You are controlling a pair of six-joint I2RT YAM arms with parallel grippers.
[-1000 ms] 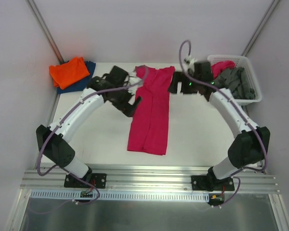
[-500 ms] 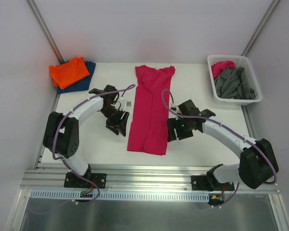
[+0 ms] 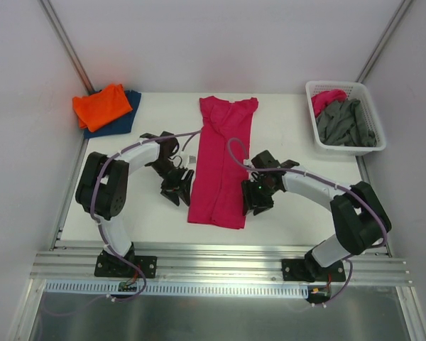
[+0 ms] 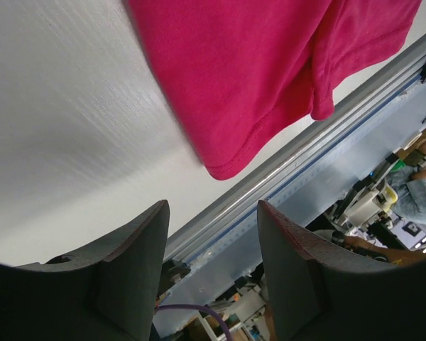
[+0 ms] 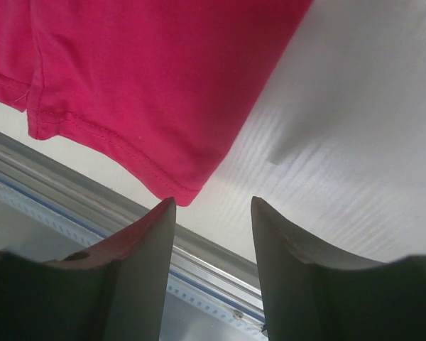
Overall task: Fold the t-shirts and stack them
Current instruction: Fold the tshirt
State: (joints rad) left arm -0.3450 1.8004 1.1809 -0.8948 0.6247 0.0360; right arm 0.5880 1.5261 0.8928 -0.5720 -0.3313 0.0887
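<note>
A large magenta-pink t-shirt (image 3: 224,160) lies folded lengthwise into a long strip in the middle of the white table (image 3: 298,206), collar at the far end. Its near hem shows in the left wrist view (image 4: 270,85) and in the right wrist view (image 5: 142,78). My left gripper (image 3: 175,195) is open and empty just left of the shirt's near-left corner. My right gripper (image 3: 254,206) is open and empty just right of the near-right corner. A folded orange t-shirt (image 3: 101,106) lies on a dark blue t-shirt (image 3: 130,114) at the far left.
A white lattice basket (image 3: 373,145) at the far right holds grey t-shirts (image 3: 344,121) and another pink cloth (image 3: 325,98). A metal rail (image 3: 220,259) runs along the table's near edge. Grey walls close in the table on three sides.
Both arms have come down and nearer, to the shirt's near corners. The shirt now lies flat, its collar end spread out.
</note>
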